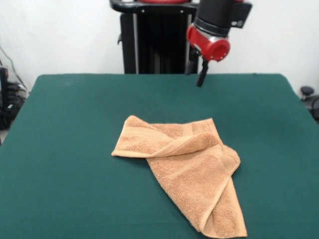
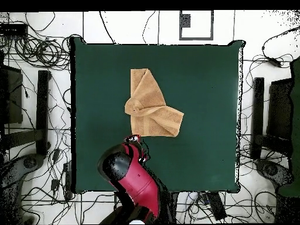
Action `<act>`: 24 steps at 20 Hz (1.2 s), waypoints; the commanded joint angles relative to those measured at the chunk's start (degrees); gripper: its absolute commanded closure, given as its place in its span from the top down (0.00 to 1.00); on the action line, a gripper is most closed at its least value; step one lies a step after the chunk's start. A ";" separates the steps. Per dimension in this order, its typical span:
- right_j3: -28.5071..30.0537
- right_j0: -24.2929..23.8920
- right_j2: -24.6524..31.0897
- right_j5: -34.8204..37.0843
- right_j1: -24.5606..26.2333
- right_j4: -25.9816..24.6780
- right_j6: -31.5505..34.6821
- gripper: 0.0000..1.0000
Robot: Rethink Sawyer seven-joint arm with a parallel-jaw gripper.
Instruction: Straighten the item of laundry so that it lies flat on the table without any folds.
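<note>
The gripper is open and empty: in the front view it hangs as two dark fingers below my red wrist, raised above the far part of the bench [image 1: 65, 149] and well apart from the towel [image 1: 187, 167]. In the overhead view my red and black arm covers the gripper area, so only its position just off the towel's near edge can be read.

The towel [image 2: 151, 108] lies near the middle of the green bench, crumpled and folded. The front view shows one flap turned over in a diagonal ridge, with a long tapered portion running toward the front edge. The overhead view shows the outline instead: a narrow end pointing away from my base and a broader folded part nearer it.
</note>
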 commanded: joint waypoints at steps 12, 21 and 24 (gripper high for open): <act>-1.04 4.35 7.47 0.88 2.14 4.95 26.53 1.00; -11.09 16.99 -8.08 6.18 15.70 5.86 33.58 1.00; -14.69 20.20 -12.61 9.50 20.60 6.44 38.13 1.00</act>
